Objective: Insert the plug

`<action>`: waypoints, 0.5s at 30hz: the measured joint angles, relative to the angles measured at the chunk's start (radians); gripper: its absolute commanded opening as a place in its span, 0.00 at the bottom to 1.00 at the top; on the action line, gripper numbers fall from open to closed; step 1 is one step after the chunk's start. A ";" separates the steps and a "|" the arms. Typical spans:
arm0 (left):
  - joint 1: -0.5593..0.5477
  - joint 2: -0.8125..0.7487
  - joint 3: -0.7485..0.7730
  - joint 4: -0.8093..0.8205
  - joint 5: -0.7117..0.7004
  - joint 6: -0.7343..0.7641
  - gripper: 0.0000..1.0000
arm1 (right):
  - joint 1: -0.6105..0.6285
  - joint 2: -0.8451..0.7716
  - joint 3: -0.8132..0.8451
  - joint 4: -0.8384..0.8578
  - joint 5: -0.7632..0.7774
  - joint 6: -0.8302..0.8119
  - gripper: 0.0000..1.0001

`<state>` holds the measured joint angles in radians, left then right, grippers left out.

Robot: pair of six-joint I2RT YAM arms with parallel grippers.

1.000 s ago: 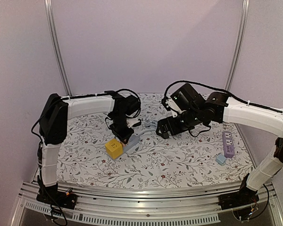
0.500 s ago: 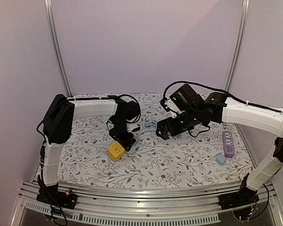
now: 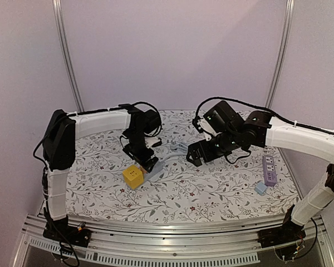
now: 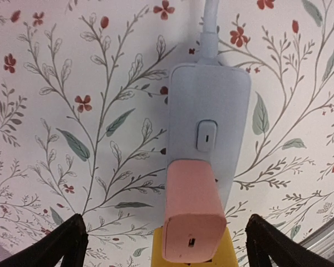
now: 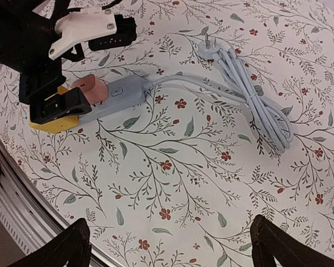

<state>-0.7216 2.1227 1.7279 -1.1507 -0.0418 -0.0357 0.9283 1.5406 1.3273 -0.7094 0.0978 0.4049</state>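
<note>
A pink plug [image 4: 192,211] stands on the near end of a grey power strip [image 4: 209,128], its top face with a small slot turned toward the left wrist camera. My left gripper [image 4: 168,245] is open, its fingers [image 4: 67,245] wide on either side of the plug and apart from it. A yellow cube [image 4: 192,253] sits on that end of the strip. From overhead, my left gripper [image 3: 146,161] hovers over the strip [image 3: 158,167] beside the cube [image 3: 133,176]. My right gripper [image 3: 196,156] hangs open over bare cloth to the right of the strip, holding nothing.
The strip's grey cable lies coiled [image 5: 261,111] at the table's back middle, with its own plug [image 5: 209,47] free. A purple power strip [image 3: 269,169] and a small blue block [image 3: 260,188] sit at the right. The floral cloth ends at the metal rail [image 3: 172,231] in front.
My left gripper has gone from shut to wide open, letting go of the pink plug, which stays on the strip. The right arm has barely moved.
</note>
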 measured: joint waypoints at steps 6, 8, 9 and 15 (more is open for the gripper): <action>0.008 -0.103 0.031 -0.011 -0.012 -0.002 1.00 | 0.000 -0.035 -0.005 0.001 0.002 0.011 0.99; 0.010 -0.130 0.043 -0.019 -0.018 -0.002 0.99 | 0.000 -0.038 -0.005 0.001 0.002 0.013 0.99; 0.011 -0.143 0.049 -0.023 -0.021 -0.002 0.99 | 0.000 -0.039 -0.005 0.001 0.003 0.015 0.99; 0.022 -0.223 0.065 -0.050 -0.059 -0.003 0.99 | 0.000 -0.040 -0.005 -0.001 0.005 0.021 0.99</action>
<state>-0.6998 1.8999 1.7927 -1.2011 -0.1005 -0.0391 0.9283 1.5005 1.3228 -0.7101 0.1028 0.4259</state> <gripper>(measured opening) 0.994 0.989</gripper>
